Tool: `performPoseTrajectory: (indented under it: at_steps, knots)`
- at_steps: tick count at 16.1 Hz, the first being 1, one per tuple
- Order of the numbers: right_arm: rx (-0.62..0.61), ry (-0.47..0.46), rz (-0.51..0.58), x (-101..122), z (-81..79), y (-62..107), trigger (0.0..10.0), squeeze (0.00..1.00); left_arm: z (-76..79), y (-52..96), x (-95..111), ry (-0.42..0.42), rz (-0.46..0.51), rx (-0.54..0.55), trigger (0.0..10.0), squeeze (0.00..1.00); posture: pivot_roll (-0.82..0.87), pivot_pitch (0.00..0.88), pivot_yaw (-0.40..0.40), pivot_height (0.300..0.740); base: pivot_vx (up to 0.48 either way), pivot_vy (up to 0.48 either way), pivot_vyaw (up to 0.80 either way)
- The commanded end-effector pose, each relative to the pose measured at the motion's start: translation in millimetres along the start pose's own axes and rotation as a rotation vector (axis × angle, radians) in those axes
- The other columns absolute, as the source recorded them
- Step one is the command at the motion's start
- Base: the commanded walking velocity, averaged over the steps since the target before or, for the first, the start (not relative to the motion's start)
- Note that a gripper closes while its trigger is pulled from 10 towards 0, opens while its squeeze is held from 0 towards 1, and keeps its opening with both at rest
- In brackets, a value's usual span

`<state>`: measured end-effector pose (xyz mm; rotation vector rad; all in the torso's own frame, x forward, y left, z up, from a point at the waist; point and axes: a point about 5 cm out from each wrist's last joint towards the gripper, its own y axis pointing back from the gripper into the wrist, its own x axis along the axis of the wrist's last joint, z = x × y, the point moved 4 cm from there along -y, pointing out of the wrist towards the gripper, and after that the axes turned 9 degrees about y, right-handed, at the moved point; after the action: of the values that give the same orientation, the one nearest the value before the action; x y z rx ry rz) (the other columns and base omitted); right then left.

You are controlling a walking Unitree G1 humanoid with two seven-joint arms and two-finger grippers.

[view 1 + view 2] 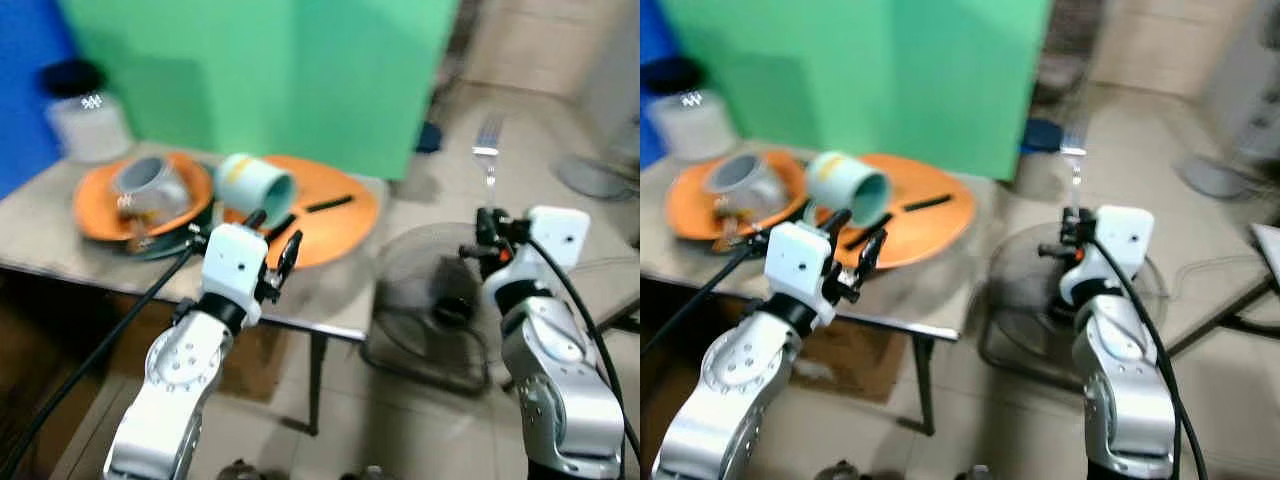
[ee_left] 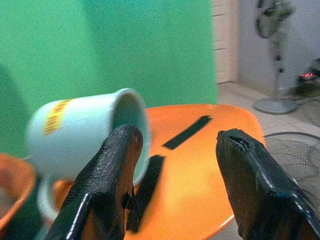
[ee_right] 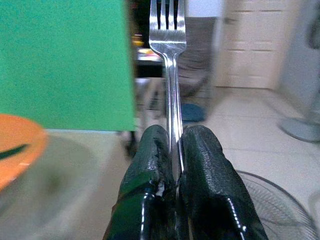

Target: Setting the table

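While the right gripper (image 1: pixel 487 232) holds the silver metal fork (image 1: pixel 488 147) upright, its two black fingers pressed tight on the handle with the tines pointing up, this fork stands off the table, above the round black floor fan (image 1: pixel 432 300) lying beside the table's edge. If the grip slips, I judge the fork can fall onto the fan grille or the tiled floor, because nothing of the grey table top (image 1: pixel 40 225) is under it. The left gripper (image 1: pixel 272 240) hovers at the near edge of the table with its fingers apart and holding nothing, just in front of the pale green ceramic mug (image 2: pixel 85 132). This mug lies on its side on the big orange round plate (image 1: pixel 340 215), its mouth toward the gripper, so a push could roll it across the plate or off it. Two thin black strips (image 2: pixel 186 132) also lie on this plate. The smaller orange bowl (image 1: pixel 95 205) to the left holds a grey cup (image 1: pixel 148 185); what else is inside I cannot tell. A white jar with a black lid (image 1: pixel 82 112) stands behind it.
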<state>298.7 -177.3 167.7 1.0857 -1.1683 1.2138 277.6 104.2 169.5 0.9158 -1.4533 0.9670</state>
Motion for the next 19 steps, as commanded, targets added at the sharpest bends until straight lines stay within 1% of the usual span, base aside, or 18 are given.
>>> performPoseTrajectory:
  at_steps: [1, 2, 4, 5, 7, 8, 10, 14, 19]
  knots:
    - [0.000, 0.009, 0.021, 5.8, -1.1, 0.2, 10.0, 0.00, -2.1, -0.5, 1.8, 0.014, 0.008, 0.013, 10.0, 0.00, 0.18, 0.000, -0.029, 0.727, 0.000, 0.000, -0.80]
    - [0.005, 0.014, 0.019, 5.4, -2.2, -0.4, 10.0, 0.00, -4.3, -0.5, 1.7, 0.018, 0.012, 0.023, 10.0, 0.00, 0.18, 0.000, -0.031, 0.727, 0.000, 0.000, -0.80]
    - [-0.008, 0.024, 0.009, 5.6, -1.9, -4.6, 10.0, 0.00, -13.5, -2.1, 0.3, 0.014, 0.010, 0.064, 10.0, 0.00, 0.18, 0.000, -0.026, 0.727, 0.000, 0.000, -0.80]
    - [-0.009, 0.026, -0.011, 4.6, -2.6, -6.3, 10.0, 0.00, -15.7, -3.3, -3.7, 0.004, -0.007, 0.072, 10.0, 0.00, 0.17, 0.000, -0.014, 0.727, 0.000, 0.000, -0.80]
    - [0.008, 0.033, -0.015, 7.4, -5.2, -7.7, 10.0, 0.00, -13.7, -5.2, -2.8, 0.004, -0.003, 0.055, 10.0, 0.00, 0.17, 0.000, -0.010, 0.727, 0.000, 0.000, -0.80]
    - [0.013, 0.035, -0.018, 8.1, -7.0, -9.1, 10.0, 0.00, -15.1, -5.9, -2.5, 0.001, -0.003, 0.057, 10.0, 0.00, 0.17, 0.000, -0.014, 0.727, 0.000, 0.000, -0.80]
    - [0.029, 0.040, -0.033, 7.4, -12.5, -11.4, 10.0, 0.00, -22.5, -7.2, -3.8, 0.011, -0.006, 0.086, 10.0, 0.00, 0.16, 0.000, -0.012, 0.727, 0.000, 0.000, -0.80]
    - [0.066, 0.047, -0.055, 6.1, -18.1, -11.3, 10.0, 0.00, -22.4, -8.1, -5.7, 0.014, -0.020, 0.077, 10.0, 0.00, 0.17, 0.000, -0.010, 0.727, 0.000, 0.000, -0.80]
    - [0.066, 0.047, -0.055, 6.1, -18.1, -11.3, 10.0, 0.00, -22.4, -8.1, -5.7, 0.014, -0.020, 0.077, 10.0, 0.00, 0.17, 0.000, -0.010, 0.727, 0.000, 0.000, -0.80]
